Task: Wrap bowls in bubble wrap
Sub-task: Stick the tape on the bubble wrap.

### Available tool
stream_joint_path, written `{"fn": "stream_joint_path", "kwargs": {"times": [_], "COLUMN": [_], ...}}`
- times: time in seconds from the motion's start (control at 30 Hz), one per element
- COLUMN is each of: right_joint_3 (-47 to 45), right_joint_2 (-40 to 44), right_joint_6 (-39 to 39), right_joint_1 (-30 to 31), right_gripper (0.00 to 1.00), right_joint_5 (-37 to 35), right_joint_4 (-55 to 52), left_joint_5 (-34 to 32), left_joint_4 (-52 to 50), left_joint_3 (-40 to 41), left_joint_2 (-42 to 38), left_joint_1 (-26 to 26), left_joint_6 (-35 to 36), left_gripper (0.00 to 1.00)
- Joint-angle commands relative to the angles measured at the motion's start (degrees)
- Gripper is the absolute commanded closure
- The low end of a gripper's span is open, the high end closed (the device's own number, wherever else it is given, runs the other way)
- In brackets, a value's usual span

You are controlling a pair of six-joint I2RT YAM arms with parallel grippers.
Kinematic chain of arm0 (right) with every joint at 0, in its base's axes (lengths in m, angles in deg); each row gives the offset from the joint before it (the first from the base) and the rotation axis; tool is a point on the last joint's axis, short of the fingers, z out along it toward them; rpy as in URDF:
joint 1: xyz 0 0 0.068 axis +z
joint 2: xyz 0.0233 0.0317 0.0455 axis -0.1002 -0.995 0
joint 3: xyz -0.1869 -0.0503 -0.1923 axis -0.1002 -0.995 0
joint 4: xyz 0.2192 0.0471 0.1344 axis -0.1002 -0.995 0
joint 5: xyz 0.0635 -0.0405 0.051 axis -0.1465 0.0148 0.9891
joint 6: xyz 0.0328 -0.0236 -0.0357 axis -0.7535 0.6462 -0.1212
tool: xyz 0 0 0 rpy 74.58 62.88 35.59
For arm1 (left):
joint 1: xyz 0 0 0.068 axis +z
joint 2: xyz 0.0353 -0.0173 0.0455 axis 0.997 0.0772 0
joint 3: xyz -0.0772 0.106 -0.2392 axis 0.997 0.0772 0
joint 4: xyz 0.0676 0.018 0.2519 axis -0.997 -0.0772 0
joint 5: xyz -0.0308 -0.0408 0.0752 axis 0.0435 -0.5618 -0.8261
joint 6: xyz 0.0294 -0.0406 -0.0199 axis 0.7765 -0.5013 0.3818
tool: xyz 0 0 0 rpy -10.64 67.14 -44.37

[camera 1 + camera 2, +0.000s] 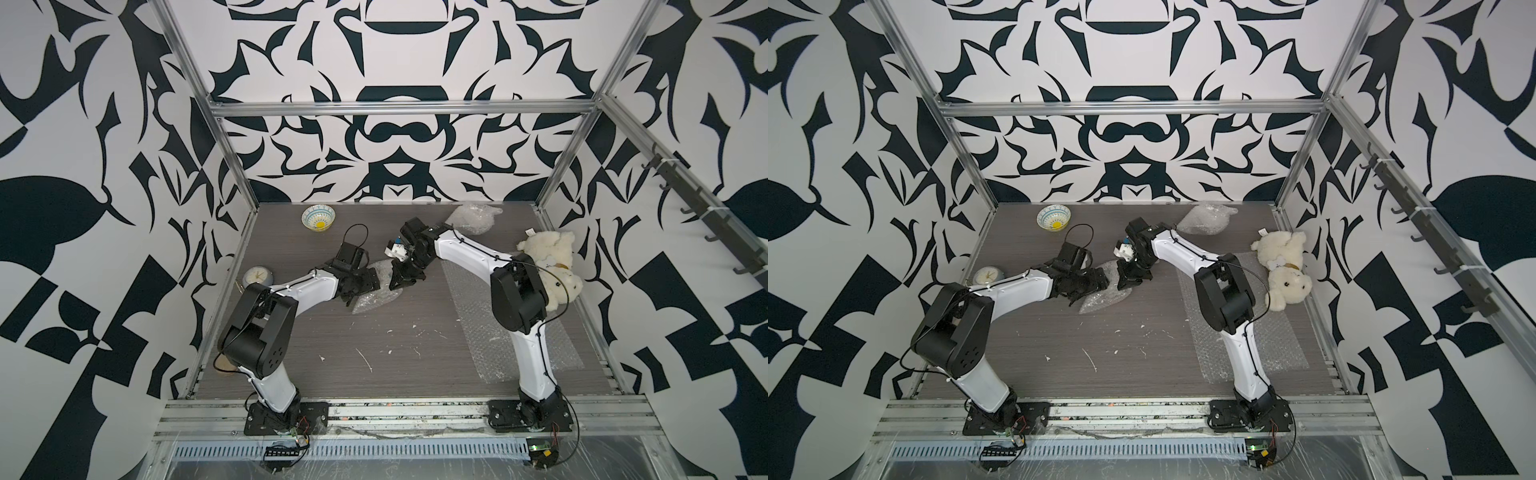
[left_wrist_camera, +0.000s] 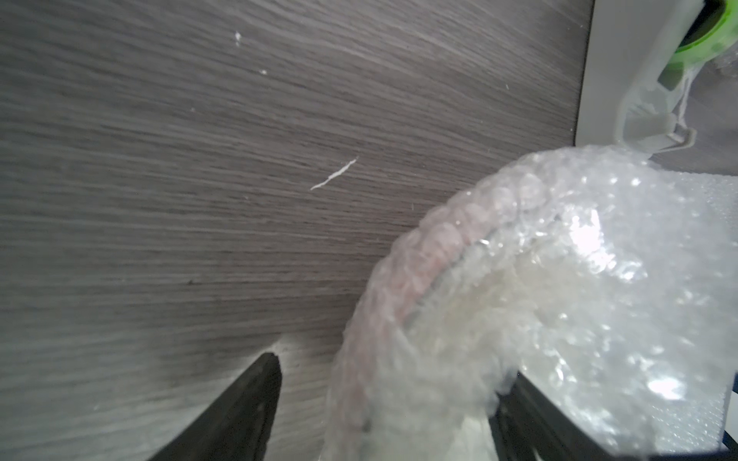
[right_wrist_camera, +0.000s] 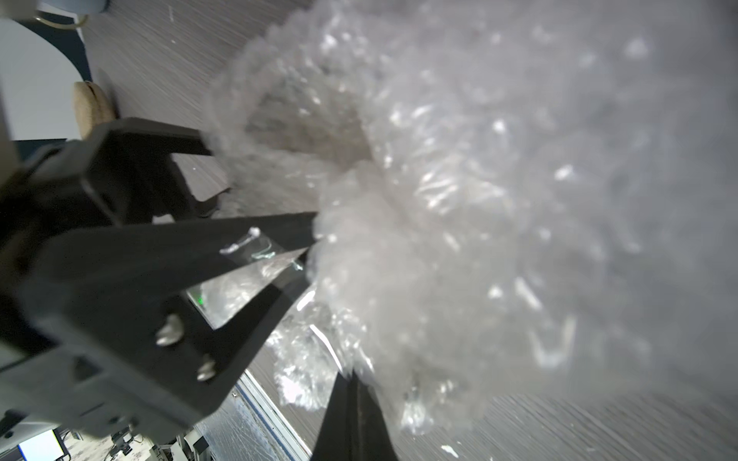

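A crumpled bubble wrap bundle (image 1: 376,293) (image 1: 1100,299) lies mid-table. In the left wrist view a bowl's round rim (image 2: 435,263) shows through the bubble wrap (image 2: 559,279); its pattern is hidden. My left gripper (image 1: 353,297) (image 2: 389,411) is open and straddles the bundle. One finger (image 2: 535,415) touches the wrap and the other stands apart on the table. My right gripper (image 1: 400,286) (image 3: 353,383) is shut, its tips against the bundle's far edge (image 3: 439,239). A bare blue-and-white bowl with a yellow centre (image 1: 318,217) (image 1: 1054,218) sits at the back left.
Another bubble wrap bundle (image 1: 473,218) lies at the back. A flat sheet (image 1: 494,328) is spread under the right arm. A cream teddy bear (image 1: 550,266) sits at the right wall and a pale clock (image 1: 257,277) at the left. A white tape dispenser with a green roll (image 2: 639,80) is mounted on my right wrist.
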Motion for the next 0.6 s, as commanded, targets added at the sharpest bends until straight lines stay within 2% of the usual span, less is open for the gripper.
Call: {"fn": "stream_joint_path", "kwargs": {"times": [0.0, 0.57], "right_joint_3": [-0.13, -1.67], "right_joint_2": [1.75, 7.38], "right_joint_6": [0.91, 1.48], "right_joint_1": [0.19, 0.03], "right_gripper": [1.0, 1.0], "right_joint_5": [-0.15, 0.37], "right_joint_4": [-0.54, -2.29], "left_joint_5": [-0.35, -0.54], "left_joint_4": [-2.07, -2.22], "left_joint_3": [-1.75, -2.25], "left_joint_2": [-0.14, 1.41], "left_joint_1": [-0.33, -0.31], "left_joint_6": [0.83, 0.95], "left_gripper": [0.17, 0.17]}}
